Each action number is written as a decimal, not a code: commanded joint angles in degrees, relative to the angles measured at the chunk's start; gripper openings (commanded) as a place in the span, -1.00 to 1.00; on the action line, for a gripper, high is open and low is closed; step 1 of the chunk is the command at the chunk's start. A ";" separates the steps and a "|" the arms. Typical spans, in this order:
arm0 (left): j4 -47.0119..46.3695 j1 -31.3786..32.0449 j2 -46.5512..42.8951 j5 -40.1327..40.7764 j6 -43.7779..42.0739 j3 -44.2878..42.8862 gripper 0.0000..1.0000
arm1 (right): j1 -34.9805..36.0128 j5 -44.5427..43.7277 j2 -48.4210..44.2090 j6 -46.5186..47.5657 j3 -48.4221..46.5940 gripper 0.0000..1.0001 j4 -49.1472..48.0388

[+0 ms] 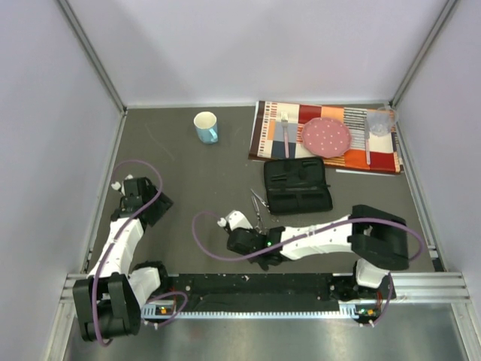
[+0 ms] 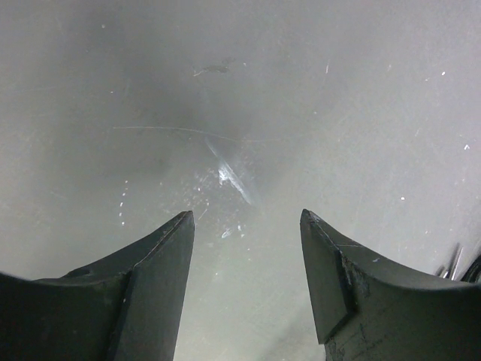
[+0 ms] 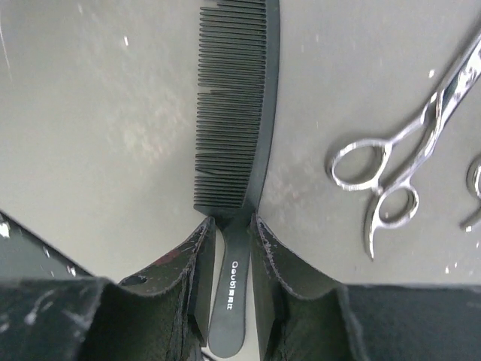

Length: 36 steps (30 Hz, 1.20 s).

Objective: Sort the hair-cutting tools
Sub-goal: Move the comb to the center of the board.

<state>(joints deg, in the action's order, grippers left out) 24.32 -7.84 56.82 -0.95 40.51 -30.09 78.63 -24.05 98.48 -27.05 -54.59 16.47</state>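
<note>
1. Grey bench (image 1: 188,180): comb (image 3: 237,113) sits beside scissors (image 3: 391,173), its handle pinched in my right jaws.
2. Left jaws gape wide, empty.
3. I judge this the grasping step; next needs a level lift, clear of the scissors.

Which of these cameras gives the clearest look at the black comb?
The right wrist view: the black comb fills the frame, teeth clear, its handle between the fingers of the right gripper. In the top external view I cannot make it out. The left wrist view shows mostly bare table.
</note>
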 commanded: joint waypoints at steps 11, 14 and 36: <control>-1.90 -0.34 1.72 -2.74 -1.58 0.03 0.28 | 0.12 1.14 -8.03 -6.61 -4.73 -0.42 14.20; -2.08 -0.34 1.72 -3.01 -1.66 -0.06 0.28 | 0.21 -0.81 -8.30 -5.83 -6.84 -0.26 16.05; -2.96 -0.34 1.37 -5.29 -2.37 1.17 0.29 | -4.98 15.61 -2.33 -2.31 -0.08 -0.09 17.63</control>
<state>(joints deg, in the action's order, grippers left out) 23.44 -7.84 58.65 -5.61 38.98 -29.34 73.93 -12.16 94.43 -30.87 -54.76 35.62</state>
